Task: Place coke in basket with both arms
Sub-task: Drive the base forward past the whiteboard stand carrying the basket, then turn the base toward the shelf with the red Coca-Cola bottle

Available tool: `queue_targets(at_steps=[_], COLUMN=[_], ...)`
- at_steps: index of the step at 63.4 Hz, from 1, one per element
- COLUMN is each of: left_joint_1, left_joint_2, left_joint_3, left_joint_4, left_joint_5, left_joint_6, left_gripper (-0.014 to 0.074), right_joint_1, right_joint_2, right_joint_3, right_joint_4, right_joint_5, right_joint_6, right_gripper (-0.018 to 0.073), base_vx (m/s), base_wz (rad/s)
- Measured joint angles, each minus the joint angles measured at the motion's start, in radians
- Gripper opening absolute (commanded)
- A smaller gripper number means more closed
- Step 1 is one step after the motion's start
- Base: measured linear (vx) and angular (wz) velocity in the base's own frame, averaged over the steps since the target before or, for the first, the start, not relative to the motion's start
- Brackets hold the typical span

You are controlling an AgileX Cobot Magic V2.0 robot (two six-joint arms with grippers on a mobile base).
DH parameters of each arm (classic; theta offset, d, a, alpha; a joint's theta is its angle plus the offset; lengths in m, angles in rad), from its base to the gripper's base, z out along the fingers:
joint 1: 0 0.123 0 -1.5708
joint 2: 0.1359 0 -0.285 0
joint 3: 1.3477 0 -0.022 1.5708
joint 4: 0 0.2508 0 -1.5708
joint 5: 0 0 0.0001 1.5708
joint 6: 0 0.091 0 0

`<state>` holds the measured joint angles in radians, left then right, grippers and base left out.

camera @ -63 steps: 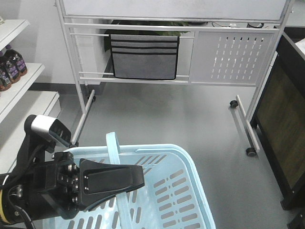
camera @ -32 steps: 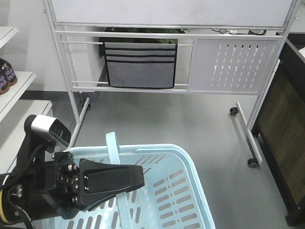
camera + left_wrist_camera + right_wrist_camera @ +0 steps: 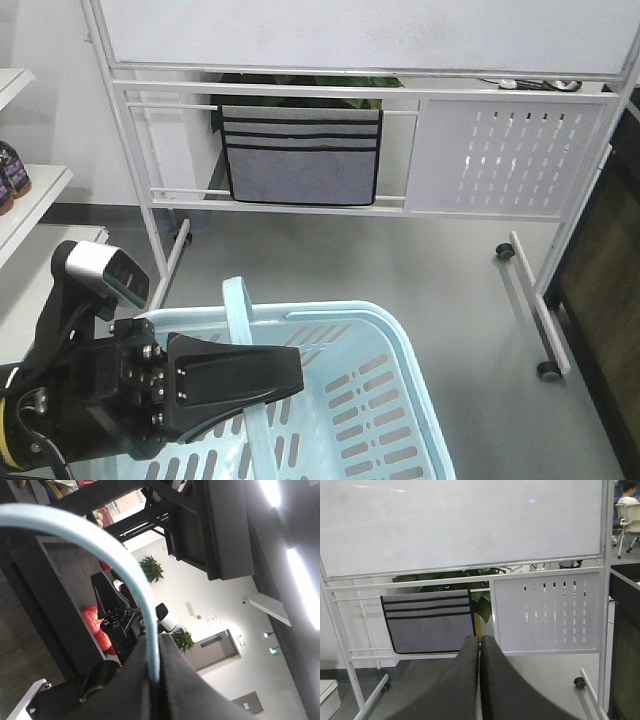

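Note:
A light blue plastic basket [image 3: 400,345] fills the bottom of the front view. My left gripper [image 3: 292,378] is shut on its arched handle [image 3: 238,310]. The left wrist view shows the handle [image 3: 75,527] running down between the closed black fingers of the left gripper [image 3: 154,639]. My right gripper [image 3: 479,640] is shut with nothing in it and points at a whiteboard stand. The coke is out of view. A blurred red shape [image 3: 94,621] sits behind black arm parts in the left wrist view, and I cannot tell what it is.
A wheeled whiteboard stand [image 3: 400,205] with a grey fabric pouch [image 3: 300,155] stands ahead on the grey floor. White shelves [image 3: 25,205] with dark bottles [image 3: 10,170] are at the left edge. A dark cabinet [image 3: 605,330] is on the right.
The background has shifted: the shelves slid toward the left edge, the cabinet toward the right, and the stand looks nearer. The left gripper and basket hold the same place in the frame.

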<state>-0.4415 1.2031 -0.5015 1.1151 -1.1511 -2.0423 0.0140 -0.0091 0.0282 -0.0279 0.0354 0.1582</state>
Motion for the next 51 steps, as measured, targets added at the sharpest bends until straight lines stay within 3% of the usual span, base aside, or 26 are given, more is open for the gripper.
queue_targets(at_steps=[51], left_joint_1=[0.000], left_joint_2=[0.000], left_joint_3=[0.000], left_joint_4=[0.000], left_joint_5=[0.000], left_joint_6=[-0.001], left_gripper=[-0.0007], right_joint_1=[0.000], right_joint_2=[0.000], right_joint_3=[0.000], right_joint_4=[0.000], right_joint_5=[0.000], right_joint_6=[0.000], right_gripper=[-0.0005], base_vx=[0.16], base_wz=[0.25])
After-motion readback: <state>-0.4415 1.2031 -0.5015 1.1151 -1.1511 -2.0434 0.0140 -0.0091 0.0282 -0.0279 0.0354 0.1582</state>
